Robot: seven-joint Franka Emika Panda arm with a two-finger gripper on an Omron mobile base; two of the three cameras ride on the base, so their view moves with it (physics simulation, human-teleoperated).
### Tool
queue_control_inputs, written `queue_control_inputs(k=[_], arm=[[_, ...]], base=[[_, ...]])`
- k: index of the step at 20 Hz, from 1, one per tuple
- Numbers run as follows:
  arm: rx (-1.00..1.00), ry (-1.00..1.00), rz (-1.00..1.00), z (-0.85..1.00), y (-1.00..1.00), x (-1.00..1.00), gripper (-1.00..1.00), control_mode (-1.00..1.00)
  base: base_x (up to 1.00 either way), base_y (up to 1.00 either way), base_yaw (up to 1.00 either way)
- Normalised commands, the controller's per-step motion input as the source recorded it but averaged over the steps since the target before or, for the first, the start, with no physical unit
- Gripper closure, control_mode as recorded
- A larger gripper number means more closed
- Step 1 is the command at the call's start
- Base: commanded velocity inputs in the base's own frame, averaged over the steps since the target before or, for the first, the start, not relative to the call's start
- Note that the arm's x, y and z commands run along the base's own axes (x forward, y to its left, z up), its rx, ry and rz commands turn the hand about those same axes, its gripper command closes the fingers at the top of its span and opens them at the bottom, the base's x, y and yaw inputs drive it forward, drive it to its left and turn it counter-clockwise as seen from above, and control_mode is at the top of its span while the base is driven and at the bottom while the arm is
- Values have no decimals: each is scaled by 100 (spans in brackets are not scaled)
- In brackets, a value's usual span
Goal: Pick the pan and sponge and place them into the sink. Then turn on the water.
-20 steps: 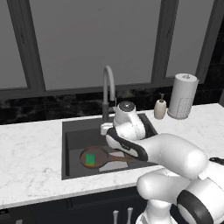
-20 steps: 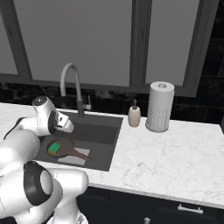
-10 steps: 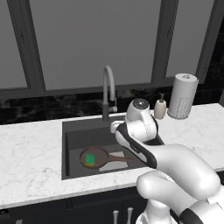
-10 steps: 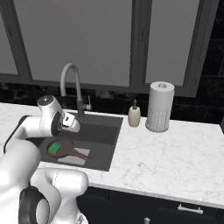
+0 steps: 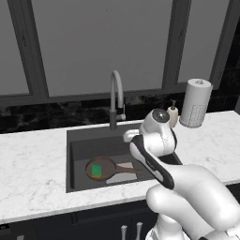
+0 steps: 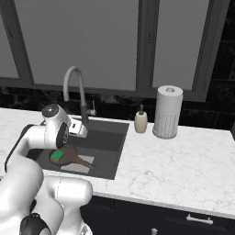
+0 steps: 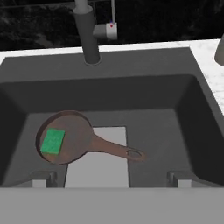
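Pan [image 7: 70, 138] and sponge [image 7: 53, 141] already down in sink [image 7: 131, 94], sponge lying inside pan; gripper [image 7: 109, 178] hovering above with fingers spread wide and empty; faucet [image 5: 115, 96] dry, water left to turn on.

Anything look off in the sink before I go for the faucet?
Nothing stands out. The pan lies flat on the sink floor, the sponge resting inside it. No water runs from the faucet.

paper towel roll [image 6: 167, 112], soap dispenser [image 6: 141, 121], marble counter [image 6: 183, 165]
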Motion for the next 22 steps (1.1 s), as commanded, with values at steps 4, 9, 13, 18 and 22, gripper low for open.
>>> queue_control_inputs(k=[4, 9, 13, 18, 22], arm=[[0, -22, 4, 0, -9, -3, -100, -100], [0, -15, 5, 0, -14, 0, -100, -100], [0, -8, 2, 0, -4, 0, -100, -100], [0, -6, 0, 0, 0, 0, -100, -100], [0, -5, 0, 0, 0, 1, -100, -100]], base=[[0, 0, 0], [0, 0, 0], [0, 0, 0], [0, 0, 0], [0, 0, 0]])
